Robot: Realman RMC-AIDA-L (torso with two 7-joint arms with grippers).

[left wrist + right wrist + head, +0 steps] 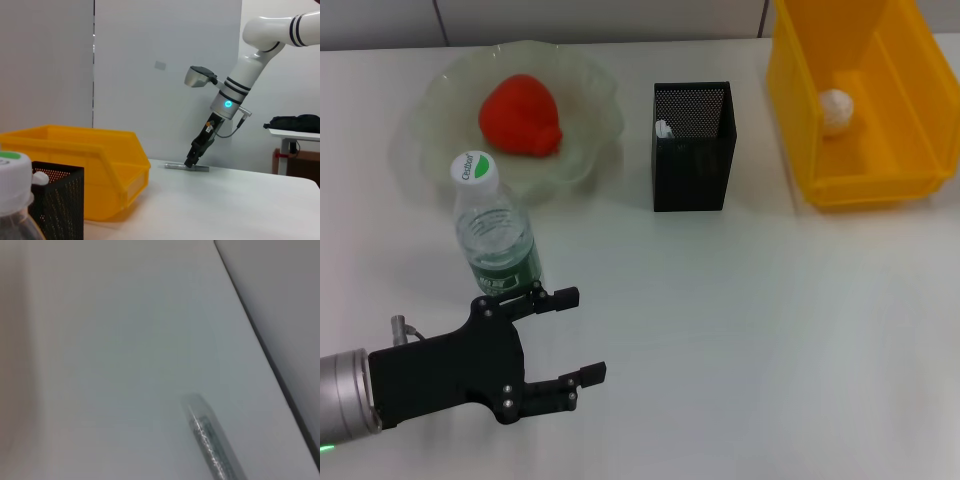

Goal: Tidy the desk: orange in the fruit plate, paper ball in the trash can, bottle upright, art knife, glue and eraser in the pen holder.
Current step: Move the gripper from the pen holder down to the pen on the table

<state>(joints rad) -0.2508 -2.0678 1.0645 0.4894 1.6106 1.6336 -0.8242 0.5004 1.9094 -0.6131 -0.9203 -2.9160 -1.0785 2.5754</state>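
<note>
Your left gripper (570, 335) sits near left, fingers apart, just beside the upright bottle (496, 231). Behind it, the orange (521, 115) lies in the fruit plate (585, 95). Centre: pen holder (693, 146). Far right: paper ball (836, 110) in the trash can (865, 185). Your right gripper (191, 161) touches the art knife (186, 167); its grip can't be told.

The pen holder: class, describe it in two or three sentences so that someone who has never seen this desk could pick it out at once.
Start at the white desk and find the big yellow bin at its far right. Just left of it stands the pen holder, between the bin and the pale fruit plate. It alone is black, a square, upright mesh box, open at the top.
</note>
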